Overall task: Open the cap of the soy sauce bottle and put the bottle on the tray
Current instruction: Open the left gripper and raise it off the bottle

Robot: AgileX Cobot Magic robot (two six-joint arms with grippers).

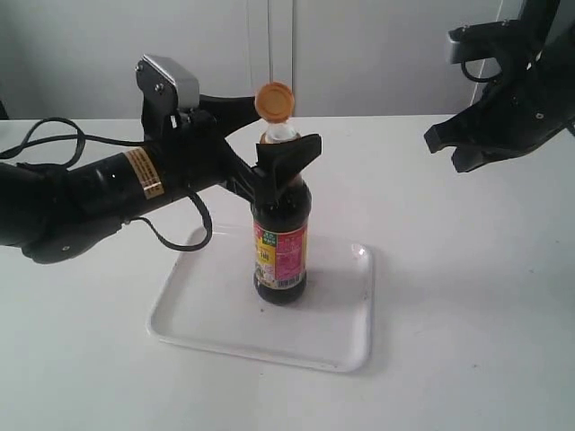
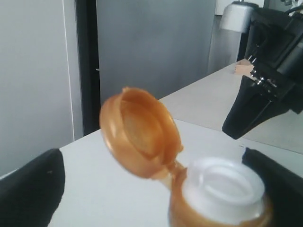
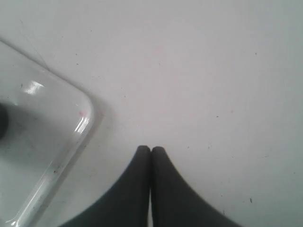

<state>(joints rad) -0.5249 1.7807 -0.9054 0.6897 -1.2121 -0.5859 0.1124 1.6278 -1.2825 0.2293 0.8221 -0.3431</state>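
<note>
The soy sauce bottle [image 1: 280,242] stands upright on the white tray [image 1: 323,346], near the tray's middle. Its orange-gold cap [image 1: 274,101] is flipped up on its hinge. In the left wrist view the open cap [image 2: 139,130] leans back from the bare white spout [image 2: 222,187]. My left gripper [image 1: 283,157] is open, with its black fingers [image 2: 33,189] spread wide on either side of the bottle's neck. My right gripper [image 1: 449,144] hangs above the table at the right, shut on nothing, its fingertips [image 3: 142,156] pressed together.
The white table [image 1: 467,296] extends around the tray. One rounded tray corner [image 3: 87,120] lies close to the right gripper. A black cable [image 1: 54,139] trails behind the left arm. A pale wall [image 1: 359,54] backs the table.
</note>
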